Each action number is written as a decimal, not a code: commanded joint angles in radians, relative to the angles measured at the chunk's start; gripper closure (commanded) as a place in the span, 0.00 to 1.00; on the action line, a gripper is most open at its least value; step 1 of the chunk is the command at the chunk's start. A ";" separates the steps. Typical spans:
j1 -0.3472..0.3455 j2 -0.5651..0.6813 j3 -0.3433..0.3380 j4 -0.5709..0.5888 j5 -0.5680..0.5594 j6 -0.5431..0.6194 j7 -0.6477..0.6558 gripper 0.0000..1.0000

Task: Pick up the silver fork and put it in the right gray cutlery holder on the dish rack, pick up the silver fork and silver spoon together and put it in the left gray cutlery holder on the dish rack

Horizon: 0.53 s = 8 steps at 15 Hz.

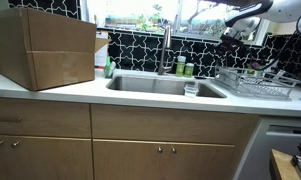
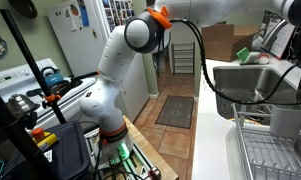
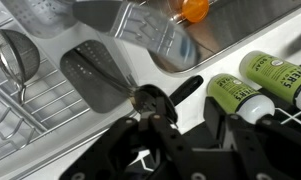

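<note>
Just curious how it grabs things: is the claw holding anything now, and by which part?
Cannot be told: the gripper sits over a black-handled utensil, but no grip shows.

Little legible txt; labels on green bottles (image 3: 275, 75) only partly readable

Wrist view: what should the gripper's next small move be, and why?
Probably close the jaws fully before any lift. The gripper hangs low beside the dish rack and the gray cutlery holder, jaws partly apart, with a slim dark-handled utensil just ahead of them. Whether that is the fork is unclear.
</note>
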 commanded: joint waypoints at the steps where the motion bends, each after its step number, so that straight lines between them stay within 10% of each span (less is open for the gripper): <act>1: -0.025 0.034 0.017 0.058 -0.039 -0.049 0.000 0.85; 8: -0.005 0.027 -0.020 0.052 -0.070 -0.056 0.001 0.98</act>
